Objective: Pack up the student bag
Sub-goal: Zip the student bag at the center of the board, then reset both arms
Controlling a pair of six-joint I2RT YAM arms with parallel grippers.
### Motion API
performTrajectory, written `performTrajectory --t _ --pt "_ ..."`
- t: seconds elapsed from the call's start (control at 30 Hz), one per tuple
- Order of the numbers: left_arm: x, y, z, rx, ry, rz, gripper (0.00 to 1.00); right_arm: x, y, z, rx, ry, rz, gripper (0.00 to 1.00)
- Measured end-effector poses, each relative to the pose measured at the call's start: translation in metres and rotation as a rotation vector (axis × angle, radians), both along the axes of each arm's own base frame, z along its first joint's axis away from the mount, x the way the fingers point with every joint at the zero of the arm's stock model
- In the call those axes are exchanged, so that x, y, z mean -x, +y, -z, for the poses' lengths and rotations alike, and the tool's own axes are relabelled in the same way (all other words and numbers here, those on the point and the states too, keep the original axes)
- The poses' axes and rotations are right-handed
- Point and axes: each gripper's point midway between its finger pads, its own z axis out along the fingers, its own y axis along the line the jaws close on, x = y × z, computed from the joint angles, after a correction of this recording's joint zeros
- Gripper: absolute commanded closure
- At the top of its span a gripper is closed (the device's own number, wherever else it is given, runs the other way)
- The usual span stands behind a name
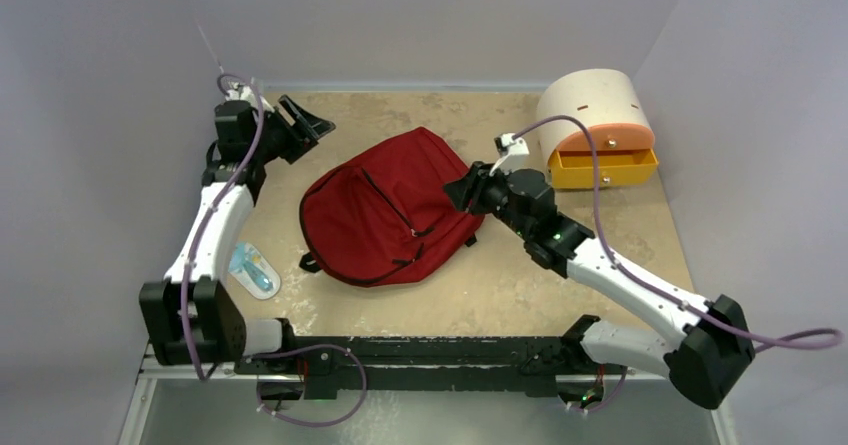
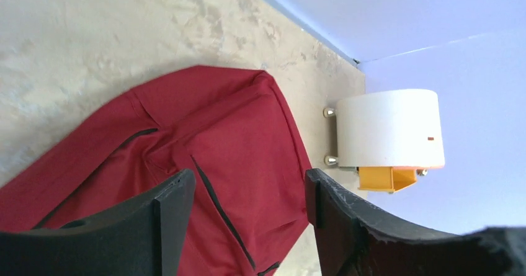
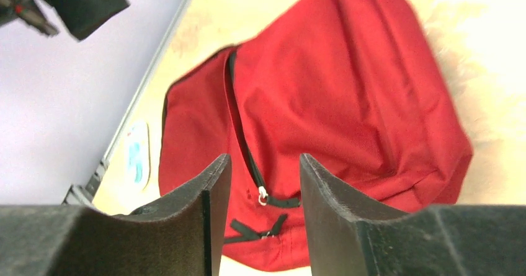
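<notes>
The student bag (image 1: pixel 385 210) lies flat in the middle of the table. The left gripper (image 1: pixel 310 125) hovers just off its far-left side, jaws wide apart and empty; the right gripper (image 1: pixel 460 190) hangs at its right edge, jaws parted, clasping nothing

Losing the student bag (image 2: pixel 236 139) past the bottom and left edges in the left wrist view, with the left jaws masking its lower part. Masking the bag's near hem behind the right jaws in the right wrist view. Rendering the pale, blue-printed flat item (image 1: pixel 255 270) beside the left arm (image 1: pixel 215 225) too small for identification.
</notes>
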Motion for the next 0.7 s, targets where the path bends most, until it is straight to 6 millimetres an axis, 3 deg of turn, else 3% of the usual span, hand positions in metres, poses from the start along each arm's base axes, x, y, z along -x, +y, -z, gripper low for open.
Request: performTrajectory --t 0.17,0.27,0.37,0.4,0.57,0.7 --pt "0.034 0.009 -0.057 -0.163 -0.203 0.002 0.31 0.001 -0.024 -0.042 -0.022 -0.133 0.075 0.36" --pt "0.057 0.016 -0.071 -0.248 -0.264 -0.011 0.30 0.003 -0.037 -0.065 -0.030 -0.207 0.108 0.27" --pt "0.083 0.022 -0.069 -0.330 -0.282 -0.015 0.29 0.009 -0.050 -0.087 -0.042 -0.279 0.132 0.05" --pt "0.091 0.023 -0.068 -0.351 -0.284 -0.014 0.29 0.012 -0.054 -0.095 -0.046 -0.303 0.139 0.02" --pt "0.128 0.031 -0.049 -0.429 -0.245 -0.022 0.29 0.029 -0.082 -0.129 -0.084 -0.410 0.193 0.01" --pt "0.146 0.031 -0.028 -0.439 -0.204 -0.013 0.29 0.043 -0.103 -0.133 -0.113 -0.453 0.236 0.01"
